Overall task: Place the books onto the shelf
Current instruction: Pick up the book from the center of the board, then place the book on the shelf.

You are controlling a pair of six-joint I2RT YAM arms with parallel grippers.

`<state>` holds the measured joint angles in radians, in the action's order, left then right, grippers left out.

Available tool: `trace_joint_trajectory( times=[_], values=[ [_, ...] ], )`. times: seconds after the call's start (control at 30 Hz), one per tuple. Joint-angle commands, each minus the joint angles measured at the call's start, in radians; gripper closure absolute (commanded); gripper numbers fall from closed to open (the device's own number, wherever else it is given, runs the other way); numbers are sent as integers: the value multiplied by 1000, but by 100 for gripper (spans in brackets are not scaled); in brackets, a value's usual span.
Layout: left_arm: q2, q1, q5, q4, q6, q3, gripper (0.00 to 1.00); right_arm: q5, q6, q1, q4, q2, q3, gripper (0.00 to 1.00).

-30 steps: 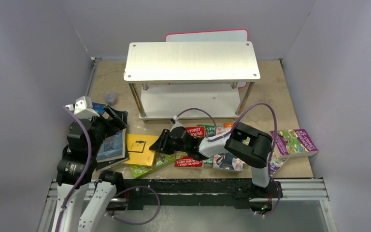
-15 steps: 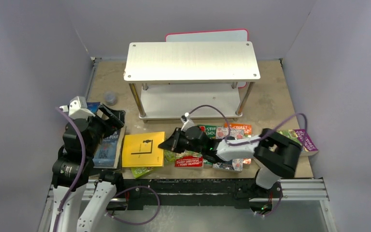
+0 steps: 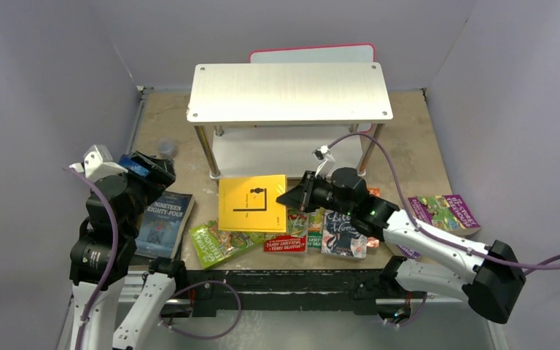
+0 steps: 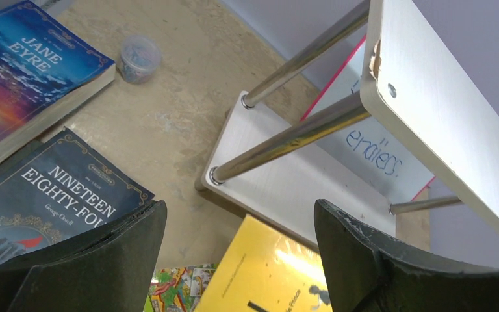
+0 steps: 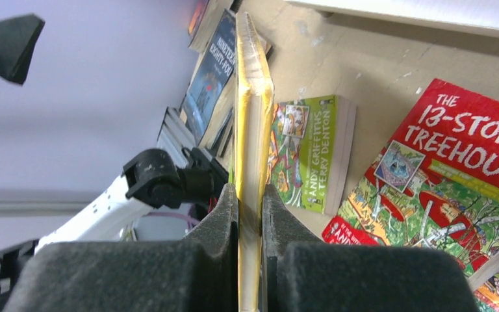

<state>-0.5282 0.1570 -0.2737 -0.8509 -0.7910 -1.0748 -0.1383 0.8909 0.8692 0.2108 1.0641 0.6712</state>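
Note:
My right gripper [image 3: 292, 198] is shut on the right edge of the yellow book [image 3: 252, 203], holding it off the table just in front of the shelf's lower board [image 3: 284, 152]. In the right wrist view the book's page edge [image 5: 252, 97] runs straight out from between the pads [image 5: 223, 221]. The shelf's top board [image 3: 289, 91] is bare. My left gripper [image 3: 149, 169] hangs open at the left above Nineteen Eighty-Four [image 3: 164, 222], with nothing between its fingers [image 4: 136, 240]. Other books lie along the front: a green Treehouse title [image 3: 219, 242], a red 13-Storey Treehouse [image 5: 468, 156] and Little Women [image 3: 341, 233].
Jane Eyre [image 4: 26, 71] lies at the far left beside a small round tub [image 3: 166, 146]. Another colourful book [image 3: 448, 213] sits at the right. A pink-edged white board [image 3: 312, 52] leans behind the shelf. Purple walls close in three sides.
My right gripper closed on the yellow book, lifted it and carried it right and back toward the shelf's lower board. My left arm drew back to the left, uncovering Nineteen Eighty-Four.

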Motion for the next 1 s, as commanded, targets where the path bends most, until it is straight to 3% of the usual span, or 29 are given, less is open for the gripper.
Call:
trace_joint_trajectory(
  times=[0.0, 0.23, 0.67, 0.83, 0.97],
  values=[
    [-35, -10, -96, 35, -25, -73, 17, -173, -54, -25, 30, -35, 103, 100],
    [-60, -10, -176, 103, 16, -208, 17, -317, -69, -27, 38, 2, 259, 100],
    [-213, -10, -169, 231, 128, -464, 18, -283, -29, -29, -67, 149, 658, 100],
    [-301, -10, -108, 202, 114, -508, 18, -427, 67, -174, -75, 247, 815, 100],
    [-326, -10, -32, 243, 97, -482, 18, -471, 52, -244, -119, 334, 970, 100]
  ],
)
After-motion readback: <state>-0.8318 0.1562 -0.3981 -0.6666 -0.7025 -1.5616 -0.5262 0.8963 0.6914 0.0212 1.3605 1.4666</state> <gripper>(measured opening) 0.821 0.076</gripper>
